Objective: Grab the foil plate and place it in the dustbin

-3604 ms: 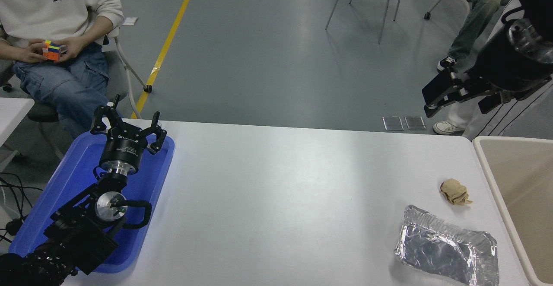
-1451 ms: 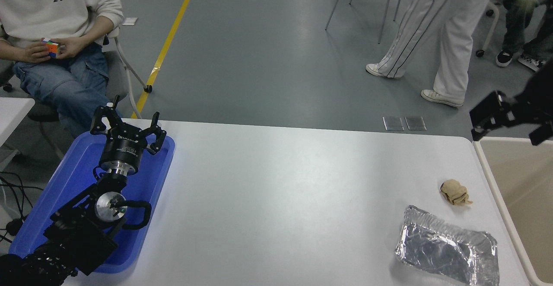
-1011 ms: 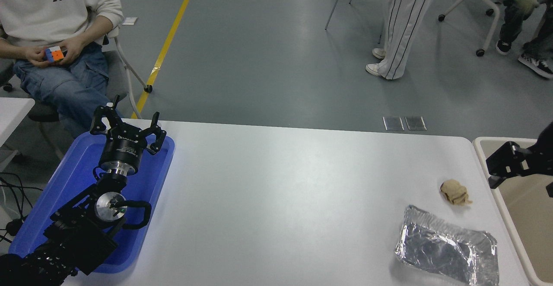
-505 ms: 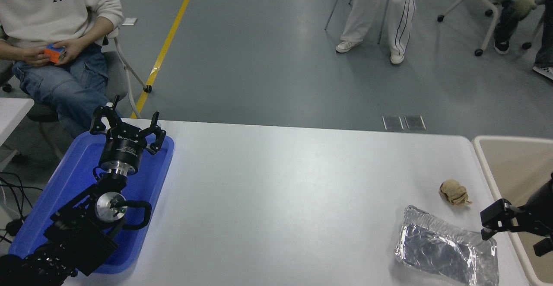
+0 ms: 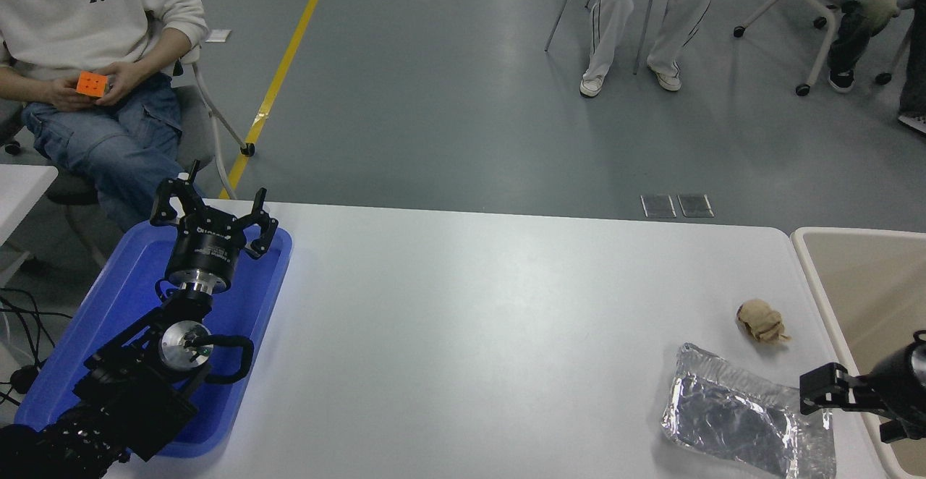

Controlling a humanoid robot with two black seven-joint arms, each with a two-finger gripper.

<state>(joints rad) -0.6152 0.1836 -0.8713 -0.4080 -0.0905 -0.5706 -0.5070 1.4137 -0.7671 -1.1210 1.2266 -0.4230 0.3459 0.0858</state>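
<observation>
The foil plate point(image 5: 749, 421) lay on the bench point(image 5: 470, 320), ungrasped, beside the dustbin point(image 5: 810, 276). The right claw point(image 5: 850, 410) hovered at its right rim, seemingly spread and empty. Gripping, lifting and binning all remained; the left claw point(image 5: 213, 211) sat parked, open.

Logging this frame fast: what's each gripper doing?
Left gripper: open, empty, over the blue tray.
Right gripper: at the foil plate's edge; state unclear.

Black arms; left tool point(image 5: 214, 213) bears a silver wrist ring.
</observation>
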